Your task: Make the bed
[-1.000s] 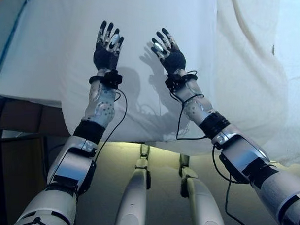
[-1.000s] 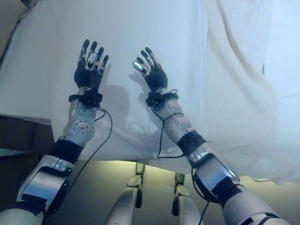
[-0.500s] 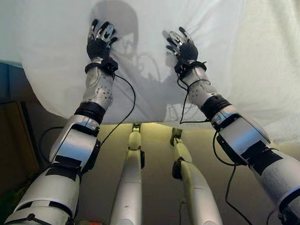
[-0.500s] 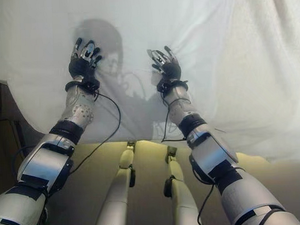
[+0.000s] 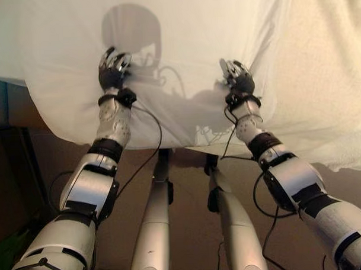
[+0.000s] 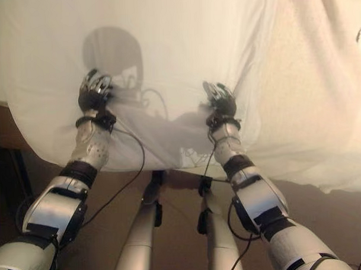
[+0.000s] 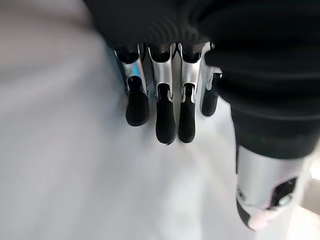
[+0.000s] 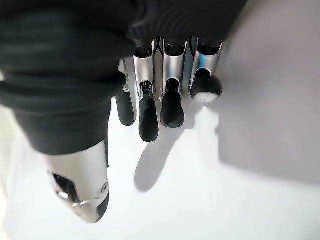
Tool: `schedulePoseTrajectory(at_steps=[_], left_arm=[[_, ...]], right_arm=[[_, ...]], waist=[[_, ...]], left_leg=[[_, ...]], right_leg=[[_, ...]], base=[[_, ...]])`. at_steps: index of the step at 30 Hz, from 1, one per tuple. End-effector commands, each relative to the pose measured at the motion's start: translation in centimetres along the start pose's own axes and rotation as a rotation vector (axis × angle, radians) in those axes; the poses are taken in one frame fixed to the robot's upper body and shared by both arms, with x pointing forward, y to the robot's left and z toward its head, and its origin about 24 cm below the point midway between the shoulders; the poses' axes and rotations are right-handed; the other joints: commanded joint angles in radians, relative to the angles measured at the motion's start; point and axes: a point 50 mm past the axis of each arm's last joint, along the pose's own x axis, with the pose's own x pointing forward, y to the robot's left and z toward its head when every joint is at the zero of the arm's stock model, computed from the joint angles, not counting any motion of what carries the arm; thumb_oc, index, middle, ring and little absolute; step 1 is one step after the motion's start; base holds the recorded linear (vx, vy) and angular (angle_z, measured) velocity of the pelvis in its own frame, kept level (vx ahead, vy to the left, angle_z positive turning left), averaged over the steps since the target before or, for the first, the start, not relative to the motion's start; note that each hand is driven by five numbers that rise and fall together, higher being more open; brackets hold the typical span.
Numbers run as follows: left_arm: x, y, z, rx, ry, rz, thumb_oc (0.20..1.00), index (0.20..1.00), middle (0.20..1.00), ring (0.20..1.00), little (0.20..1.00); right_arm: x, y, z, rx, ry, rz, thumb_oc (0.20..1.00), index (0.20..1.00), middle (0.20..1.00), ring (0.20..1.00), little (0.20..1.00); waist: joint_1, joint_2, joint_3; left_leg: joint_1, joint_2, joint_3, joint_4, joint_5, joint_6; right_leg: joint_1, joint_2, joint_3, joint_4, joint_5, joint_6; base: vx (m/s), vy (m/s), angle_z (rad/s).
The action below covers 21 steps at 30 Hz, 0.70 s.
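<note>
Two pieces of white bedding are seen. One is a smooth white bed sheet [image 5: 183, 46], spread over the bed and hanging down over its near edge in a curved hem. The other is a coarser, nubbly white blanket [image 5: 327, 76], lying on the robot's right side and partly covered by the sheet along a slanting fold; its lower edge also hangs over the bed's side.

Two robot hands are raised against the smooth sheet, well apart from each other. The left hand [image 5: 112, 69] is placed on the sheet near the hanging hem on the left side. In the left wrist view its fingers [image 7: 165, 120] are seen extended, close together in a row and lightly bent, with the tips against or just above the white cloth; no fabric is gripped. The right hand [image 5: 239, 81] is placed just beside the fold where the sheet meets the blanket. In the right wrist view its fingers [image 8: 170, 107] are likewise seen stretched out and relaxed over the white cloth, with the thumb [image 8: 82, 190] held apart; nothing is held.

Below the hanging bedding a plain brownish floor [image 5: 190, 235] is seen. At the far left, under the sheet's edge, a dark bed frame [image 5: 7, 105] is partly shown.
</note>
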Motion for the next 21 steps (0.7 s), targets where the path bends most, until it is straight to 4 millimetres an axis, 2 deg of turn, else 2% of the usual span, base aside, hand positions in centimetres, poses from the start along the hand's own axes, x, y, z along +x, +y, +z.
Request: schedulePoseTrajectory(at_steps=[1,2,3,4,5,6,8,9,10,11,12,13,14,15,16,17,18,19,20,21], left_arm=[[-3.6,7.7,-5.3,0.009,0.194,0.308,1.0,1.0,1.0,1.0,1.0],[-5.1,9.5,-6.4,0.004,0.226,0.354,1.0,1.0,1.0,1.0,1.0],[-5.7,10.6,-6.8,0.006,0.244,0.383,1.0,1.0,1.0,1.0,1.0],[-5.8,10.7,-6.8,0.006,0.246,0.384,1.0,1.0,1.0,1.0,1.0],[-6.5,11.5,-7.3,0.011,0.265,0.403,1.0,1.0,1.0,1.0,1.0],[-8.0,13.1,-8.3,0.003,0.306,0.444,1.0,1.0,1.0,1.0,1.0],[-8.9,13.8,-8.9,0.003,0.332,0.459,1.0,1.0,1.0,1.0,1.0],[-10.8,14.9,-10.2,-0.014,0.38,0.495,1.0,1.0,1.0,1.0,1.0],[-11.0,15.0,-10.3,-0.013,0.383,0.496,1.0,1.0,1.0,1.0,1.0],[-12.0,15.4,-10.9,-0.02,0.406,0.511,1.0,1.0,1.0,1.0,1.0],[-13.9,16.1,-12.2,-0.025,0.459,0.529,1.0,1.0,1.0,1.0,1.0],[-14.0,16.1,-12.3,-0.025,0.46,0.529,1.0,1.0,1.0,1.0,1.0],[-15.1,16.4,-12.8,-0.018,0.488,0.536,1.0,1.0,1.0,1.0,1.0],[-16.3,17.0,-13.4,-0.002,0.525,0.546,1.0,1.0,1.0,1.0,1.0],[-18.4,17.9,-14.2,0.025,0.582,0.566,1.0,1.0,1.0,1.0,1.0],[-18.4,17.9,-14.2,0.025,0.583,0.566,1.0,1.0,1.0,1.0,1.0],[-19.9,18.6,-14.6,0.08,0.631,0.552,1.0,1.0,1.0,1.0,1.0],[-19.9,18.6,-14.6,0.08,0.632,0.551,1.0,1.0,1.0,1.0,1.0],[-21.4,19.4,-14.9,0.187,0.701,0.512,1.0,1.0,1.0,1.0,1.0],[-22.0,19.6,-15.0,0.255,0.729,0.474,1.0,1.0,1.0,1.0,1.0]], right_arm=[[-2.4,-10.1,-3.8,-0.079,0.147,-0.314,1.0,1.0,1.0,1.0,1.0],[-3.2,-11.7,-4.3,-0.123,0.16,-0.327,1.0,1.0,1.0,1.0,1.0],[-3.6,-12.4,-4.6,-0.141,0.168,-0.33,1.0,1.0,1.0,1.0,1.0],[-3.6,-12.5,-4.7,-0.143,0.17,-0.331,1.0,1.0,1.0,1.0,1.0],[-3.9,-13.4,-4.6,-0.175,0.175,-0.346,1.0,1.0,1.0,1.0,1.0],[-4.7,-14.8,-5.0,-0.234,0.2,-0.355,1.0,1.0,1.0,1.0,1.0],[-5.1,-15.7,-5.1,-0.268,0.214,-0.368,1.0,1.0,1.0,1.0,1.0],[-6.1,-17.6,-5.4,-0.313,0.245,-0.396,1.0,1.0,1.0,1.0,1.0],[-6.2,-17.7,-5.4,-0.316,0.247,-0.398,1.0,1.0,1.0,1.0,1.0],[-6.5,-18.4,-5.4,-0.337,0.258,-0.406,1.0,1.0,1.0,1.0,1.0],[-7.5,-20.0,-5.4,-0.376,0.279,-0.425,1.0,1.0,1.0,1.0,1.0],[-7.5,-20.1,-5.4,-0.377,0.279,-0.426,1.0,1.0,1.0,1.0,1.0],[-8.1,-21.1,-5.3,-0.407,0.296,-0.442,1.0,1.0,1.0,1.0,1.0],[-8.8,-22.4,-5.3,-0.46,0.323,-0.458,1.0,1.0,1.0,1.0,1.0],[-9.7,-23.7,-5.0,-0.59,0.36,-0.445,1.0,1.0,1.0,1.0,1.0],[-9.7,-23.7,-5.0,-0.59,0.36,-0.445,1.0,1.0,1.0,1.0,1.0],[-10.3,-24.6,-4.7,-0.796,0.408,-0.383,1.0,1.0,1.0,1.0,1.0],[-10.3,-24.6,-4.7,-0.797,0.408,-0.383,1.0,1.0,1.0,1.0,1.0],[-10.9,-25.2,-4.8,-0.95,0.459,-0.302,1.0,1.0,1.0,1.0,1.0],[-11.3,-25.4,-4.9,-0.975,0.474,-0.282,1.0,1.0,1.0,1.0,1.0]], waist=[[0.0,0.039,0.037],[0.0,0.038,0.037],[-0.001,0.036,0.037],[-0.003,0.037,0.037],[-0.003,0.038,0.037],[-0.006,0.045,0.037],[-0.009,0.051,0.037],[-0.013,0.063,0.037],[-0.015,0.064,0.037],[-0.017,0.07,0.037],[-0.025,0.082,0.037],[-0.025,0.085,0.037],[-0.027,0.094,0.029],[-0.03,0.097,0.012],[-0.035,0.103,-0.021],[-0.035,0.105,-0.023],[-0.04,0.098,-0.052],[-0.04,0.1,-0.055],[-0.04,0.083,-0.09],[-0.039,0.077,-0.11]], left_leg=[[-0.016,-0.026,0.0,0.019,-0.042,-0.022],[0.021,-0.014,-0.004,0.02,-0.042,-0.031],[0.044,-0.005,-0.008,0.018,-0.036,-0.038],[0.049,-0.005,-0.009,0.014,-0.034,-0.039],[0.07,0.003,-0.014,0.011,-0.027,-0.044],[0.131,0.024,-0.026,-0.012,-0.003,-0.062],[0.172,0.034,-0.036,-0.035,0.017,-0.069],[0.252,0.05,-0.041,-0.064,0.029,-0.077],[0.26,0.05,-0.043,-0.072,0.032,-0.078],[0.297,0.058,-0.043,-0.085,0.039,-0.082],[0.368,0.064,-0.043,-0.104,0.045,-0.083],[0.369,0.066,-0.044,-0.108,0.05,-0.082],[0.401,0.067,-0.046,-0.108,0.049,-0.081],[0.426,0.064,-0.044,-0.102,0.04,-0.079],[0.461,0.055,-0.03,-0.074,0.018,-0.074],[0.458,0.056,-0.031,-0.075,0.021,-0.074],[0.494,0.039,0.004,-0.02,-0.029,-0.063],[0.49,0.041,0.003,-0.021,-0.026,-0.063],[0.52,0.011,-0.002,0.032,-0.078,-0.057],[0.531,-0.009,-0.018,0.062,-0.106,-0.052]], right_leg=[[0.027,-0.023,-0.019,0.045,-0.039,0.062],[0.047,-0.018,-0.023,0.074,-0.067,0.053],[0.062,-0.013,-0.025,0.087,-0.081,0.047],[0.065,-0.013,-0.026,0.088,-0.082,0.046],[0.079,-0.007,-0.026,0.102,-0.095,0.039],[0.119,0.011,-0.032,0.131,-0.124,0.027],[0.153,0.018,-0.038,0.135,-0.129,0.022],[0.215,0.027,-0.041,0.156,-0.156,0.013],[0.222,0.028,-0.042,0.153,-0.156,0.012],[0.255,0.032,-0.043,0.158,-0.164,0.009],[0.318,0.039,-0.042,0.161,-0.172,0.004],[0.32,0.042,-0.043,0.156,-0.165,0.003],[0.353,0.043,-0.042,0.15,-0.167,0.002],[0.379,0.039,-0.041,0.151,-0.173,0.0],[0.423,0.032,-0.041,0.133,-0.165,-0.001],[0.423,0.033,-0.042,0.128,-0.16,-0.002],[0.463,0.021,-0.042,0.091,-0.147,-0.002],[0.461,0.022,-0.043,0.086,-0.142,-0.002],[0.496,0.022,-0.03,0.042,-0.122,-0.002],[0.51,0.025,-0.018,0.026,-0.116,0.0]], base=[[-0.08,-0.127,-0.1],[-0.1,-0.184,-0.13],[-0.09,-0.19,-0.21],[-0.07,-0.154,-0.17],[-0.11,-0.217,-0.19],[-0.11,-0.218,-0.11],[-0.1,-0.216,-0.04],[-0.07,-0.203,-0.04],[-0.04,-0.2,-0.04],[-0.05,-0.18,0.05],[-0.06,-0.175,0.08],[-0.03,-0.137,0.15],[0.02,-0.089,0.09],[0.05,-0.148,0.11],[0.03,-0.104,0.05],[-0.01,-0.106,0.09],[-0.03,-0.048,0.08],[-0.02,-0.089,0.13],[0.01,-0.046,0.08],[0.01,-0.046,-0.04]])
